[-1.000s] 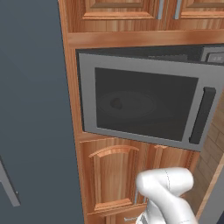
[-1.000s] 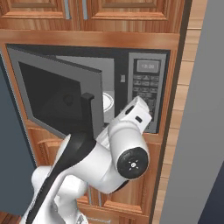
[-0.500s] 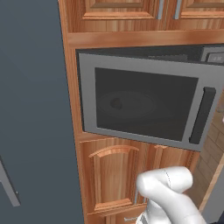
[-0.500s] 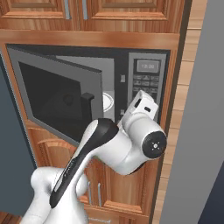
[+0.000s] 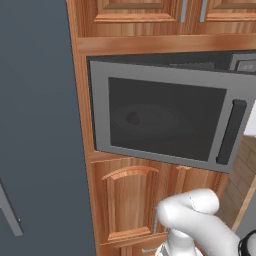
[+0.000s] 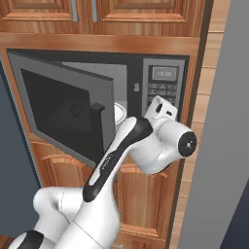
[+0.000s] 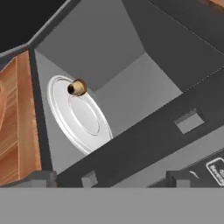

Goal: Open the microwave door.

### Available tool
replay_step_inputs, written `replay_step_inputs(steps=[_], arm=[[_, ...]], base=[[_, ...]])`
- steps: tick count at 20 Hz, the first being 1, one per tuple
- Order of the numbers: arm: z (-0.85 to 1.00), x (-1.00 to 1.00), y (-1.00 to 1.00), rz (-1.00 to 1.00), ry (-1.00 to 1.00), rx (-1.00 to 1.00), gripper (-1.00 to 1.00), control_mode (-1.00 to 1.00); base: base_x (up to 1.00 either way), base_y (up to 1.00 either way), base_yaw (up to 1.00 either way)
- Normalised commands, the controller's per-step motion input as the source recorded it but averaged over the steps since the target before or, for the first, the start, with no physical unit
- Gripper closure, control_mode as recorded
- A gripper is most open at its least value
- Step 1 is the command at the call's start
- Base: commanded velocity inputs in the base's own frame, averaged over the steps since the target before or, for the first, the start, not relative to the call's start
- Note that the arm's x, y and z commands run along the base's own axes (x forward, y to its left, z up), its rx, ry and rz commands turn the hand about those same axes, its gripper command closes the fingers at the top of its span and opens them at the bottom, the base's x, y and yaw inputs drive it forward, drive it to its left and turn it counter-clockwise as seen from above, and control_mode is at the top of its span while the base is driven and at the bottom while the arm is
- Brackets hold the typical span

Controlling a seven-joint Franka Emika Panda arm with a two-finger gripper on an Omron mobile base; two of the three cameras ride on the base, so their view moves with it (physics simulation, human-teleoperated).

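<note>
The microwave door [image 5: 165, 120] is a grey frame around dark glass, and it stands swung partly out from the oven. Its black bar handle [image 5: 230, 132] is on the free edge. From the right, the door [image 6: 68, 114] angles outward with its handle [image 6: 97, 109] toward me. My arm's wrist [image 6: 165, 141] is in front of the oven opening, at its right side by the keypad. In the hand view my gripper [image 7: 111, 179] is open with nothing between its tips. It looks into the grey oven cavity at a white turntable [image 7: 81, 116] and a small brown object [image 7: 77, 87].
The grey keypad panel [image 6: 163, 90] sits right of the opening. Wooden cabinet doors [image 5: 130, 200] lie below the microwave and others [image 6: 136, 9] above it. A tall dark grey panel [image 5: 40, 125] stands to the left, and a grey one [image 6: 223, 121] to the right.
My arm's wrist and forearm have swung right and a little up in the right base view. The door stands at about the same angle.
</note>
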Motion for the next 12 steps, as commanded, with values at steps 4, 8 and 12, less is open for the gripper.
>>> replay_step_inputs(steps=[4, 8, 12], arm=[[-0.14, 0.39, 0.01, 0.19, 0.00, 0.00, -1.00, -1.00], [-0.06, 0.09, 0.19, 0.20, -0.02, -0.03, -1.00, -1.00], [0.00, -0.05, 0.40, 0.23, -0.09, -0.06, -1.00, -1.00]], base=[[0.00, 0.00, 0.00], [0.00, 0.00, 0.00], [0.00, 0.00, 0.00]])
